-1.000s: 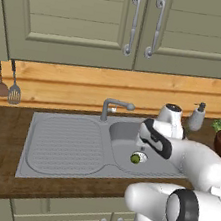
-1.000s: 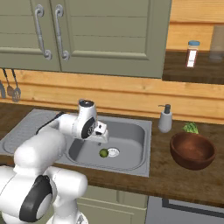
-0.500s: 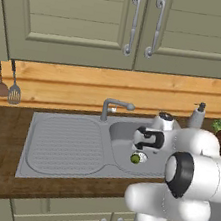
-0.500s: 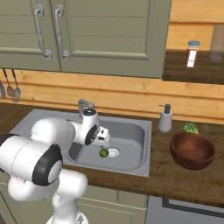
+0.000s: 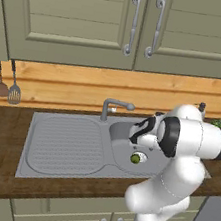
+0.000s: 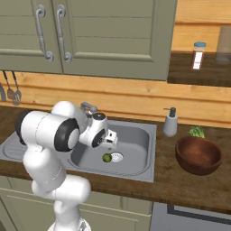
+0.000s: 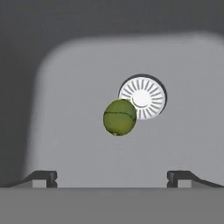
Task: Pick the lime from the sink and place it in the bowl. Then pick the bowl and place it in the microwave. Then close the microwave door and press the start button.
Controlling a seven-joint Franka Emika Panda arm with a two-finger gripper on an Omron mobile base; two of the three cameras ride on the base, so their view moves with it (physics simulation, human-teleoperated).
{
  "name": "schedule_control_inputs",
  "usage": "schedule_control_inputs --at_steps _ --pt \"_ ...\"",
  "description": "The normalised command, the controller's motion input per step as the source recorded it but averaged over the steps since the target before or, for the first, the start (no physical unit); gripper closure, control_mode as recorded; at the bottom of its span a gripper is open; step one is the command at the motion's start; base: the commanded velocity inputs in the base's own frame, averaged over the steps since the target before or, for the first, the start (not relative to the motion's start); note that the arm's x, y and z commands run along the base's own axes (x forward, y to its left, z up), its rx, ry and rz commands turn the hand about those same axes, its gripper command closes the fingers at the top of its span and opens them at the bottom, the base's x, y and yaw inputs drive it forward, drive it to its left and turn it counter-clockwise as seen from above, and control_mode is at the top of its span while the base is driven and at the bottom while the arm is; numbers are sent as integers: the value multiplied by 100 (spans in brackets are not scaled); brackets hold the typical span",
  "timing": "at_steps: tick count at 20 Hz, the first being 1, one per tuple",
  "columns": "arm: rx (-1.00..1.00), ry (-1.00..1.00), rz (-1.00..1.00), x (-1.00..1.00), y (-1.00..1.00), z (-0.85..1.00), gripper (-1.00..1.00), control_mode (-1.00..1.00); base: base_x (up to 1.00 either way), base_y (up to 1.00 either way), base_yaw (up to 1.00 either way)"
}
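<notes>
The arm (image 5: 176, 158) is glossy white with bulbous rounded links, dark grey bands at its joints, and a black-and-white hand at about nine o'clock.

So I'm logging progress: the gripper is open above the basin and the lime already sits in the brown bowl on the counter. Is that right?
Not quite. The gripper is open above the basin, but the lime is not in the bowl. It lies on the floor of the sink, beside the drain, as the hand view shows. The bowl on the counter holds no lime.
</notes>
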Motion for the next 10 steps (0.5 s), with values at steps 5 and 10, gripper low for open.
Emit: schedule_control_inputs --at_steps 5,10 --pt "2 0 0 30 -11 -32 -100 -100 0 0 0" --pt "0 1 0 20 0 -49 -100 -100 0 0 0"
